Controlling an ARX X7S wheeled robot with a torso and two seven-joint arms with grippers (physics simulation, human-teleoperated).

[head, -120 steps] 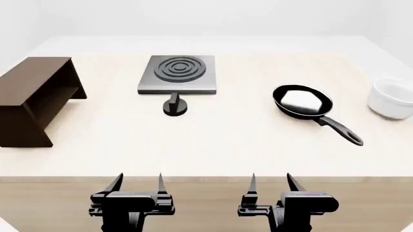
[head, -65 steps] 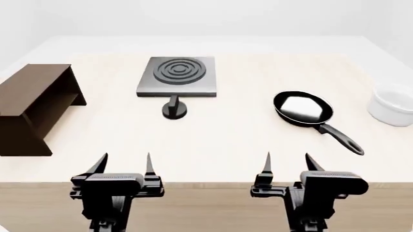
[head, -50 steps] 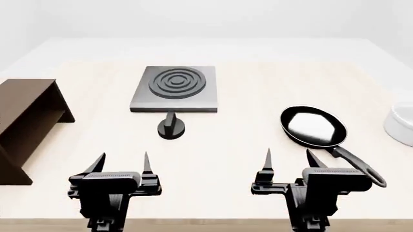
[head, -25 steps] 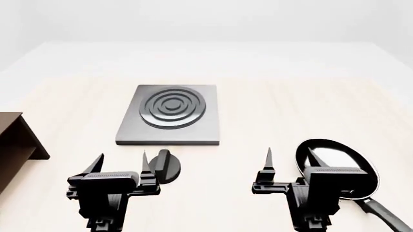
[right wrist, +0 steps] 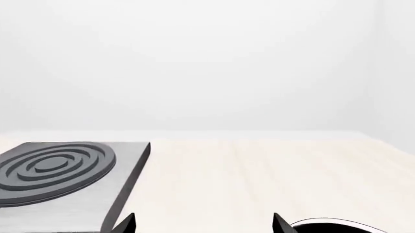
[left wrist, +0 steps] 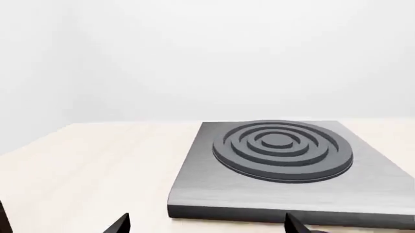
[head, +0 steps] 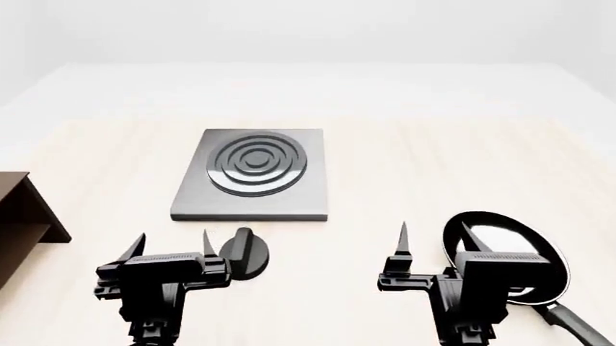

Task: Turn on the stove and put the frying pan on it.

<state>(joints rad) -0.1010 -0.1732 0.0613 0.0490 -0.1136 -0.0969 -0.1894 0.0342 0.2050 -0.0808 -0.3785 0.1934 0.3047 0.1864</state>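
The stove point(head: 310, 189) is a grey square plate with a ringed burner point(head: 257, 161), lying mid-table ahead of me. Its black finned knob point(head: 247, 253) stands apart, just in front of the plate and beside my left gripper's right finger. My left gripper point(head: 170, 244) is open and holds nothing. The frying pan point(head: 508, 232) lies at the right, partly hidden behind my open right gripper point(head: 433, 236); its handle point(head: 579, 329) runs to the lower right. The left wrist view shows the stove point(left wrist: 280, 160) beyond the left gripper point(left wrist: 207, 224). The right wrist view shows the stove point(right wrist: 61, 177), the pan's rim point(right wrist: 337, 224) and the right gripper point(right wrist: 203, 224).
A brown wooden shelf point(head: 22, 220) stands at the left edge of the head view. The pale wooden table point(head: 433, 166) runs back to a white wall.
The view has closed in on the table, so stove, knob and pan sit nearer and lower. The white bowl has left the view. Both grippers stay open; the left one shifted slightly left.
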